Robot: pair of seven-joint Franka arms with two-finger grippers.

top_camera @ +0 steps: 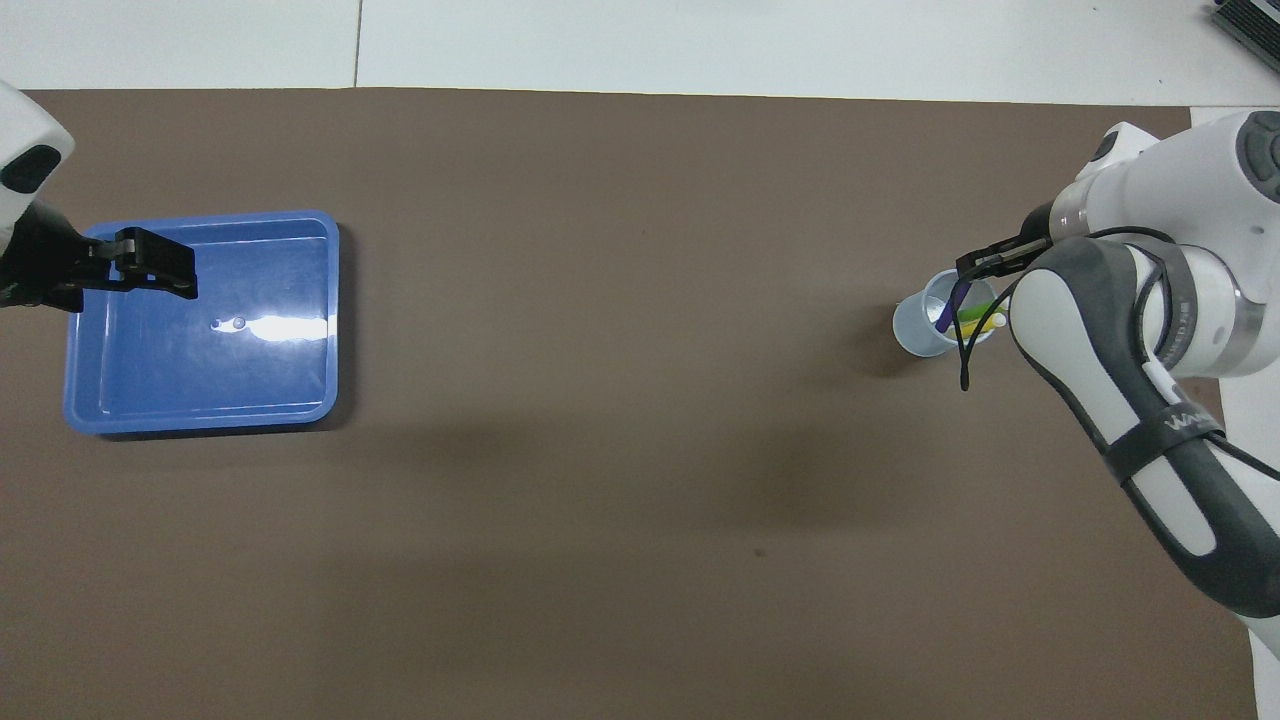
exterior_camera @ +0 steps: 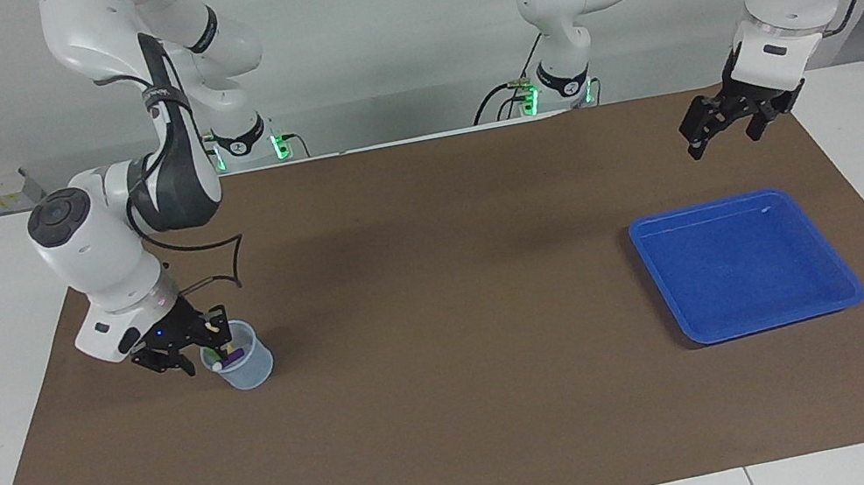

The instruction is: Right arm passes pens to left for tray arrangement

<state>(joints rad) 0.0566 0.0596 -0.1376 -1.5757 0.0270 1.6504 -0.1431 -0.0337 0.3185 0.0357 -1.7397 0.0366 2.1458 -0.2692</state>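
Note:
Three pens stand in a small translucent cup (exterior_camera: pixel 248 369) (top_camera: pixel 922 326) toward the right arm's end of the table: a purple pen (exterior_camera: pixel 231 355) (top_camera: pixel 949 309), a green pen (top_camera: pixel 972 313) and a yellow pen (top_camera: pixel 976 323). My right gripper (exterior_camera: pixel 196 353) (top_camera: pixel 975 268) hangs low at the cup's rim, on the side away from the robots, close to the pens' upper ends. Whether it grips a pen does not show. The blue tray (exterior_camera: pixel 815 299) (top_camera: pixel 200 400) lies empty toward the left arm's end. My left gripper (exterior_camera: pixel 722 131) (top_camera: pixel 150 276) waits open, raised over the tray.
A brown mat (exterior_camera: pixel 456 380) (top_camera: pixel 600 450) covers most of the white table. A black cable (exterior_camera: pixel 227 265) loops off the right arm's wrist just above the cup.

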